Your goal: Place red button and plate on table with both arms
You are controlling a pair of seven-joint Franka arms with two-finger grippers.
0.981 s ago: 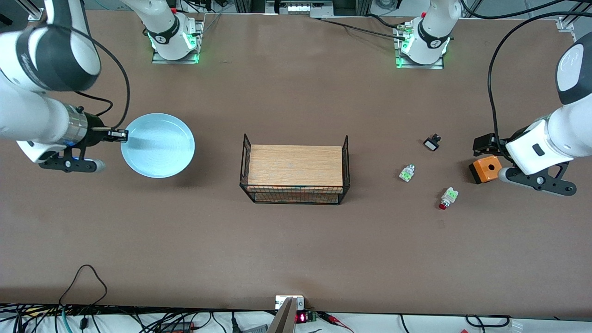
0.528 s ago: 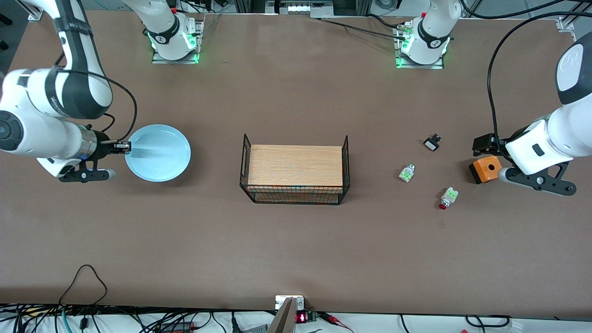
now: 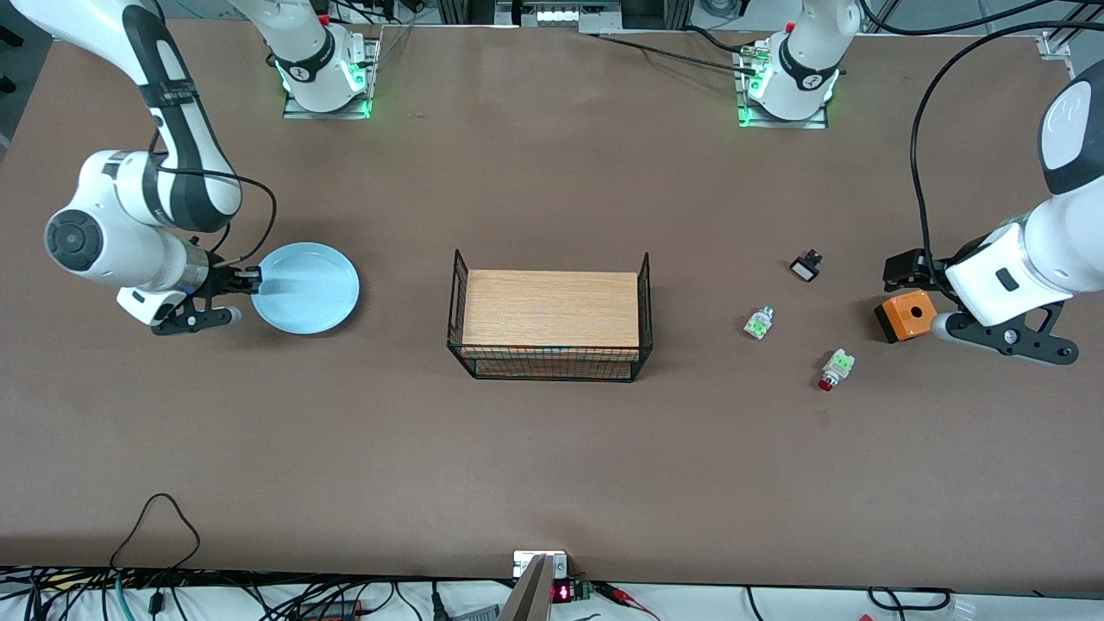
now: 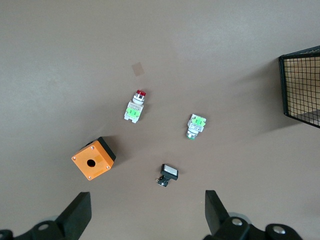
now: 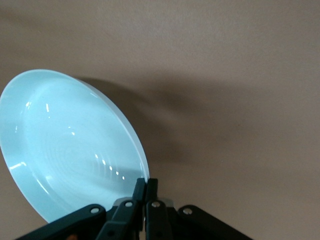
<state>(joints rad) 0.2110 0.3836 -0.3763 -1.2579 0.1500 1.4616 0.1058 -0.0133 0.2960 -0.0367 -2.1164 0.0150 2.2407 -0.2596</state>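
Pale blue, the plate [image 3: 306,287] sits low over the brown surface [image 3: 552,448] toward the right arm's end, its rim pinched by the right end effector [image 3: 248,280]; it seems slightly tilted. A wire basket [image 3: 549,316] stands mid-surface. Toward the left arm's end, the red button [image 3: 833,368] lies near other buttons. The left end effector [image 4: 145,217] hovers nearby, spread wide, beside an orange box [image 3: 905,314].

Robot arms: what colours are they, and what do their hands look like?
Both arms are white and rounded, with dark grey bands at the joints and black cables looping alongside. Green lights glow at their bases. Each hand is black with two flat fingers: the right hand and the left hand. A black bracket with round holes sits at each wrist.
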